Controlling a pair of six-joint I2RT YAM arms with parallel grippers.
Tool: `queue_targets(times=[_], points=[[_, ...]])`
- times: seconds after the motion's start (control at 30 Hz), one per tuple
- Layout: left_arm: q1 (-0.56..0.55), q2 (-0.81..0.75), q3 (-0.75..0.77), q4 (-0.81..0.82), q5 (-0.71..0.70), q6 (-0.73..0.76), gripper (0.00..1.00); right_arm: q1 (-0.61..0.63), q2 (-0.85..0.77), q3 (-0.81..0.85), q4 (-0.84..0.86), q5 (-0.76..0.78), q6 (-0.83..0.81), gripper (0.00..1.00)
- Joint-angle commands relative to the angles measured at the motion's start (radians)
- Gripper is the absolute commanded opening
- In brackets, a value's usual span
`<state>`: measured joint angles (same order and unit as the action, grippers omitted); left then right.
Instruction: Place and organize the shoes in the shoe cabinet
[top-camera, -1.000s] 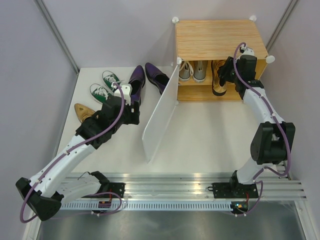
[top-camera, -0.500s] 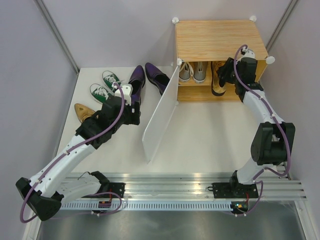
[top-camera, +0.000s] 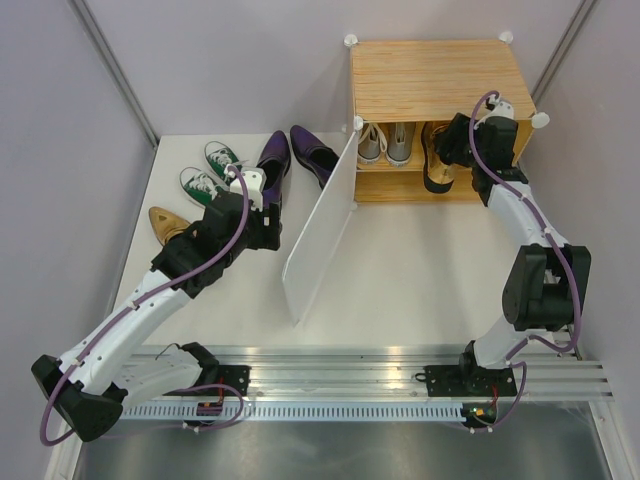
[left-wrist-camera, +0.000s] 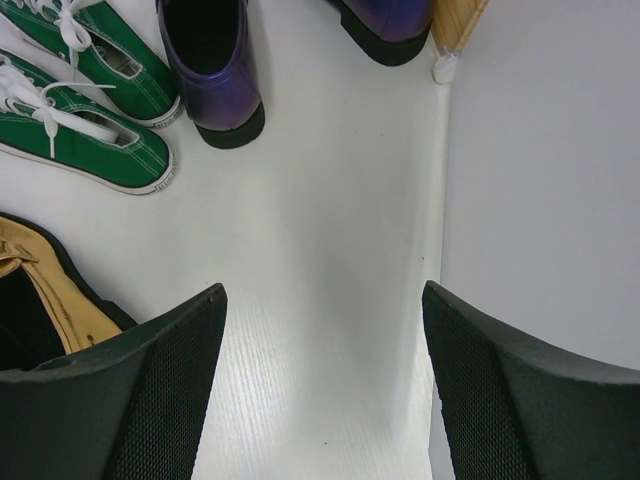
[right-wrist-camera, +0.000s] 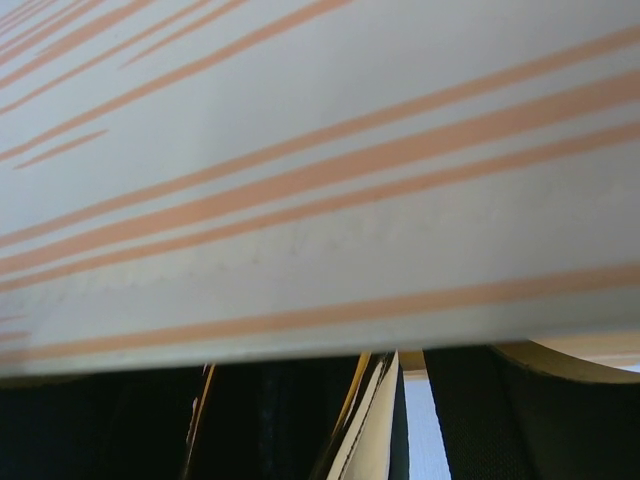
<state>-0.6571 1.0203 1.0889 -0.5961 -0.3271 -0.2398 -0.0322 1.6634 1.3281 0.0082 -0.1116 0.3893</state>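
Setting the gold shoe (top-camera: 434, 165) down cleanly is the step in hand, as I judge it. The right claw (top-camera: 452, 140) is pushed into the right end of the shoe cabinet (top-camera: 435, 75), with that shoe touching or just beside it on its left and the grey sneakers (top-camera: 385, 142) further left on the same shelf. Neither the overhead view nor the wrist view, which is mostly filled by a bamboo-grain board (right-wrist-camera: 300, 150) right over the camera, shows the jaws well, but they are opening wide and have let go of the shoe. To do this well, make sure the jaws are fully clear of the shoe before moving. Then draw the claw straight out toward the near side, low enough to miss the board above it and without nudging the shoe sideways into the grey pair. The shoe's heel end shows at the shelf's front edge, so a dragged finger could tip it out. The left claw (left-wrist-camera: 322, 300) hangs wide open over the bare table (left-wrist-camera: 320, 200), gripping nothing. The second gold shoe (left-wrist-camera: 50, 290) is just beside its left finger, the green sneakers (left-wrist-camera: 85, 150) and a purple shoe (left-wrist-camera: 210, 60) are ahead of it, and the white door panel (left-wrist-camera: 540, 180) is close on its right. That mate looks the sensible next pick, but the open door stands between this claw and the shelves.
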Motion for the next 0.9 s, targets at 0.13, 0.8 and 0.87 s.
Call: queue_targets(times=[0.13,0.8,0.87], points=[[-0.004,-0.003,0.0,0.022,0.031,0.03,0.82,-0.002,-0.016,-0.003,0.059,0.041,0.013,0.98],[-0.004,-0.005,0.0,0.021,0.039,0.028,0.82,-0.003,-0.139,-0.038,0.056,0.018,0.005,0.98],[-0.004,-0.005,0.002,0.022,0.039,0.028,0.82,-0.003,-0.154,-0.041,0.055,0.015,0.003,0.98]])
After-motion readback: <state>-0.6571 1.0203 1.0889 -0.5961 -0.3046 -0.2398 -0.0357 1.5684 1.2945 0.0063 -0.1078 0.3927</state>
